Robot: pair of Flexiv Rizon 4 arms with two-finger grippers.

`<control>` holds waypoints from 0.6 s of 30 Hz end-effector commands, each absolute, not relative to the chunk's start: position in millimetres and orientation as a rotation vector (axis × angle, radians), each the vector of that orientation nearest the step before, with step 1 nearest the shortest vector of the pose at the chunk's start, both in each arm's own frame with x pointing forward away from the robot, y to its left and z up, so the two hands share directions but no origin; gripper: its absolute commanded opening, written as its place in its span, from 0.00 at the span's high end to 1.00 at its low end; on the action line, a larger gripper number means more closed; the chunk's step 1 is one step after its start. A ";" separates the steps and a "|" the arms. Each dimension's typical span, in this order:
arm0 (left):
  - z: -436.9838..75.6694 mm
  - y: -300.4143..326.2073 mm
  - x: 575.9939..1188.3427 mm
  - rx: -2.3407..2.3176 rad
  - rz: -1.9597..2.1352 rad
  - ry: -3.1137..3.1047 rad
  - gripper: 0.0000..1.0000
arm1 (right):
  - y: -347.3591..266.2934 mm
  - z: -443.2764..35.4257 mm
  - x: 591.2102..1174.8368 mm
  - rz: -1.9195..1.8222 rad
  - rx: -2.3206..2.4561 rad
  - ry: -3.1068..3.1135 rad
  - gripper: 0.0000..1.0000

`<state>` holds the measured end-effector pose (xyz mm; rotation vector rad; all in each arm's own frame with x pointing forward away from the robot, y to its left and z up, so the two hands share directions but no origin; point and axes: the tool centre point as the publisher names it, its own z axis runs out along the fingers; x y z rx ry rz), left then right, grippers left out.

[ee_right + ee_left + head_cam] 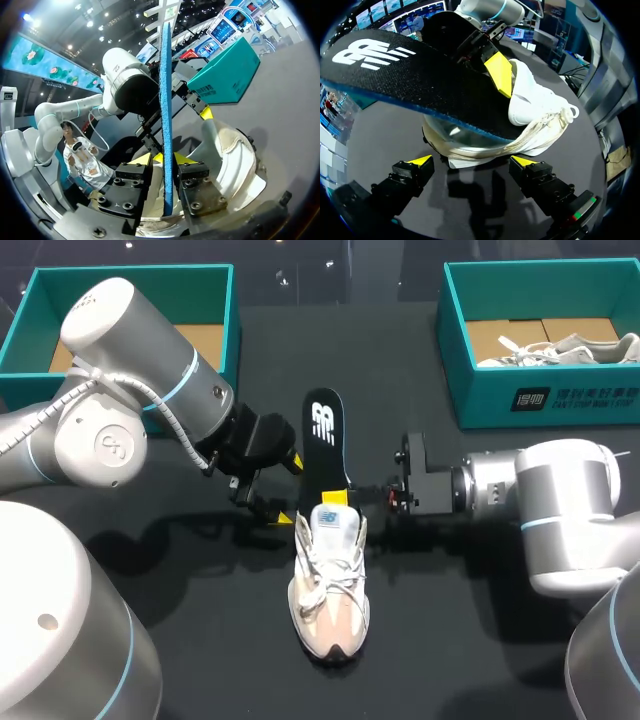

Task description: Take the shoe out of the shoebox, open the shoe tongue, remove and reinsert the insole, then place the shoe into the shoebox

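A white and pink shoe (330,580) lies mid-table with its toe toward me. A black insole (323,435) with a white logo sticks up out of its heel opening. My right gripper (345,495) reaches in from the right at the heel. In the right wrist view the insole's blue edge (166,100) stands between my right gripper's (165,160) fingers, a narrow gap showing on each side. My left gripper (288,490) is wide open just left of the heel. In its own view the left gripper (470,162) faces the shoe (535,110), under the insole (420,80), with nothing between the fingers.
A teal shoebox (130,280) stands at the back left behind my left arm. A second teal shoebox (540,275) at the back right holds another pale shoe (570,348). Dark tabletop lies in front of the shoe's toe.
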<state>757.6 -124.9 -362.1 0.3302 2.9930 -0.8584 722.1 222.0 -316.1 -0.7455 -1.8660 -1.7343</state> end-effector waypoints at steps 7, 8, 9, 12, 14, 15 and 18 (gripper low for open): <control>-363.1 -125.7 757.7 0.331 -0.857 2.993 0.00 | 221.8 -301.6 738.2 -1.732 -0.682 -1.907 0.76; -363.1 -125.7 757.7 0.331 -0.857 2.993 0.00 | 222.2 -300.0 740.3 -1.732 -0.674 -1.911 0.76; -363.1 -125.7 757.7 0.331 -0.857 2.993 0.00 | 222.3 -299.4 741.3 -1.733 -0.670 -1.913 0.77; -363.1 -125.7 757.7 0.331 -0.857 2.993 0.00 | 221.9 -296.4 745.9 -1.733 -0.655 -1.923 0.77; -363.1 -125.7 757.7 0.331 -0.857 2.993 0.00 | 221.3 -295.0 748.5 -1.733 -0.650 -1.928 0.77; -363.1 -125.7 757.7 0.331 -0.857 2.993 0.00 | 221.1 -294.5 749.8 -1.732 -0.648 -1.930 0.78; -363.1 -125.7 757.7 0.331 -0.857 2.993 0.00 | 220.4 -294.4 753.5 -1.728 -0.646 -1.935 0.87</control>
